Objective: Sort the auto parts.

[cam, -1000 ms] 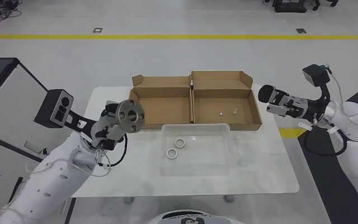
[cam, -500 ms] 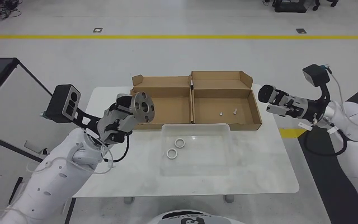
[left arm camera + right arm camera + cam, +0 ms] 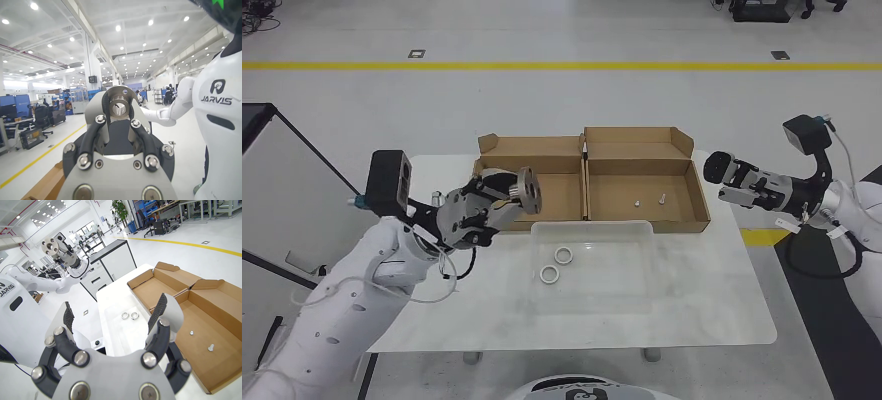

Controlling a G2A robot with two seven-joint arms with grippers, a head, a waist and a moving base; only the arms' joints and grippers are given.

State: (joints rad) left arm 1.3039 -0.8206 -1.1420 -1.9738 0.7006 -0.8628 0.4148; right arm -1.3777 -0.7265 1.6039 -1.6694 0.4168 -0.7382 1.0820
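**Operator:** State the edges and free room, left to right.

**Technician:** The white table [image 3: 712, 290] has bare surface along its left edge, beside the left brown cardboard box [image 3: 552, 200]. This box stands wall to wall with the right brown cardboard box [image 3: 622, 185] at the table's far side. Both lids are open. The clear plastic tray [image 3: 592, 224] sits just in front of both boxes. More bare table lies right of the tray and along the near edge.

**Operator:** Where is the part relative to the claw?

**Technician:** The left gripper [image 3: 504, 193] is clenched on the round grey metal flanged hub [image 3: 526, 190]. Its fingers [image 3: 105, 106] grip the hub's neck, and the drilled flange faces away from the wrist. The hub is held raised, and in the top view it overlaps the middle of the left box. Two silver metal rings [image 3: 564, 255] lie close together in the tray's left half. Two small silver fasteners [image 3: 638, 201] lie apart on the right box's floor. The right gripper [image 3: 714, 178] is released, jaws spread with nothing between them, and is raised just past the right box's right wall.
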